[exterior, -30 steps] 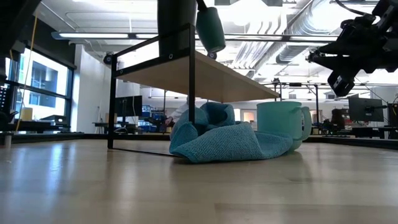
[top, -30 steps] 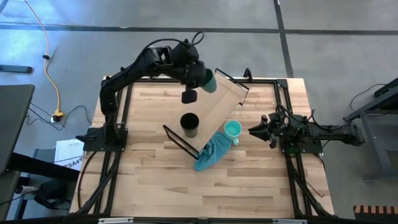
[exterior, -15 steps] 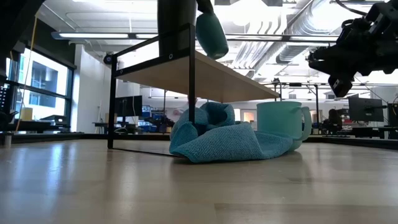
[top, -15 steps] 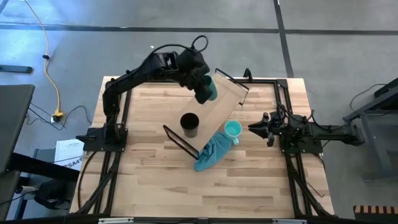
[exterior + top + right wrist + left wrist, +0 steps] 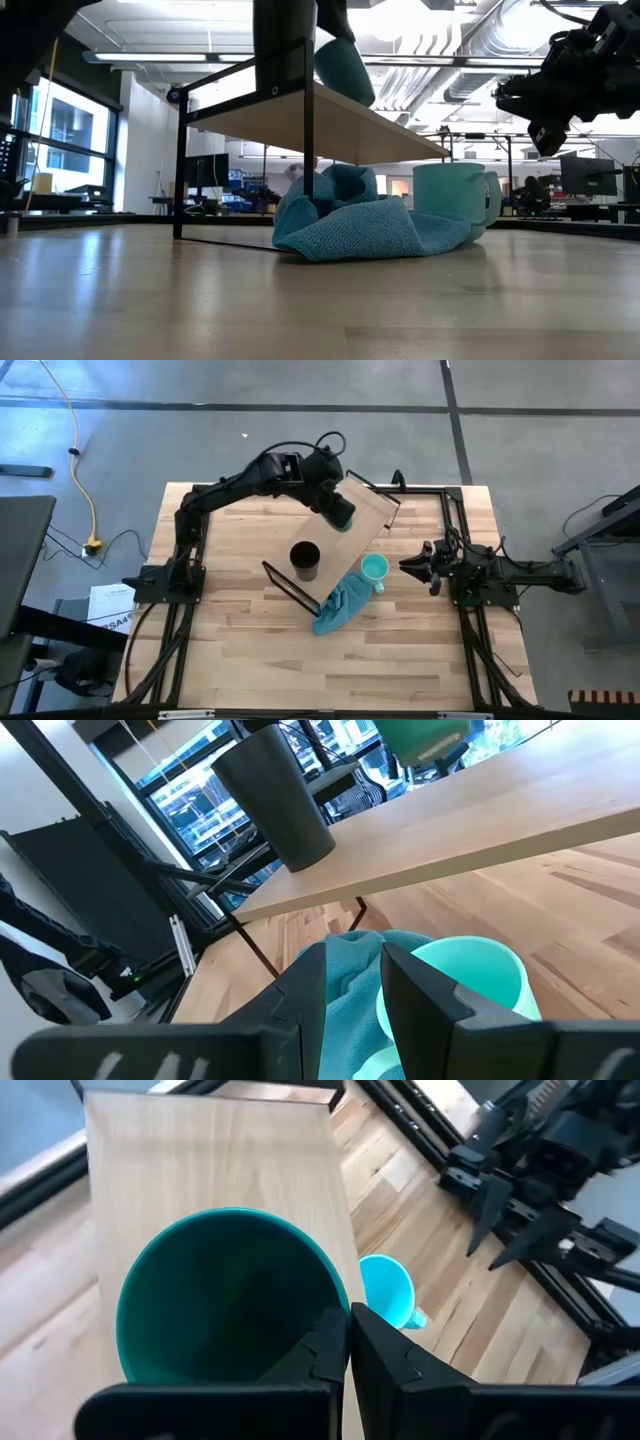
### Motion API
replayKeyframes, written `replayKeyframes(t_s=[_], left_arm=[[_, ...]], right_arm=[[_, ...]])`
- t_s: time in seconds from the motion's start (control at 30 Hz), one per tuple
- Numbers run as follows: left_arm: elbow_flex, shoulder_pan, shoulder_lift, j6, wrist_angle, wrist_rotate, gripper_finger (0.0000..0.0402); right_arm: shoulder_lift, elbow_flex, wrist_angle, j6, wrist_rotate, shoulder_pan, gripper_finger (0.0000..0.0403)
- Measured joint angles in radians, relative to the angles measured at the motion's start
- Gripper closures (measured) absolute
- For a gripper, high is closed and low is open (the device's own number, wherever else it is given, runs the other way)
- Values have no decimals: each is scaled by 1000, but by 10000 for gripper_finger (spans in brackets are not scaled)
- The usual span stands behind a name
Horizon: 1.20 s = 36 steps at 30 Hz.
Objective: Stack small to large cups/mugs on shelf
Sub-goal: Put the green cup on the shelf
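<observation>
The dark green cup (image 5: 340,512) hangs over the shelf (image 5: 365,525) in the high view, mostly hidden under the left gripper (image 5: 338,510), whose jaws are clenched on its rim. The arm reaches across the board's middle, probably so the cup can be lowered onto open wood or carried toward the black cup (image 5: 305,559), which stands upright at the shelf's near end. The mint mug (image 5: 374,568) sits on the surface just beside the shelf's edge, touching the teal cloth (image 5: 338,607). The right gripper (image 5: 425,569) waits near the mug, clear of the left arm's work.

From the low view, the green cup (image 5: 345,70) is tilted and lifted just above the board (image 5: 340,115), so it is carried, not yet set down. The mug (image 5: 455,200) stands upright behind the bunched cloth (image 5: 350,225).

The left wrist view looks into the cup's open mouth (image 5: 225,1300); one finger (image 5: 325,1350) is inside the rim, a pinch on the wall that leaves the base free for placing.

The right wrist view shows that gripper's jaws released, parted in front of the mug (image 5: 470,980), which suggests it is lined up for a later pick.
</observation>
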Motion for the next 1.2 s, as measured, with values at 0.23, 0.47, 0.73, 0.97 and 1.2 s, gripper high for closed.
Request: replayKeyframes(t_s=[0.23,0.47,0.73,0.97,1.2], left_arm=[[0,-34,17,-59,-25,-19,401],[0,-60,14,-91,-72,-65,401],[0,-91,14,-111,-88,-82,401],[0,-106,14,-112,-101,-114,401],[0,-115,25,-107,-102,-116,402]], right_arm=[[0,0,-1,-1,-6,0,313],[0,0,-1,-26,-6,0,313],[0,0,-1,-26,-6,0,313],[0,0,-1,-26,-6,0,313],[0,0,-1,-19,-6,0,313]])
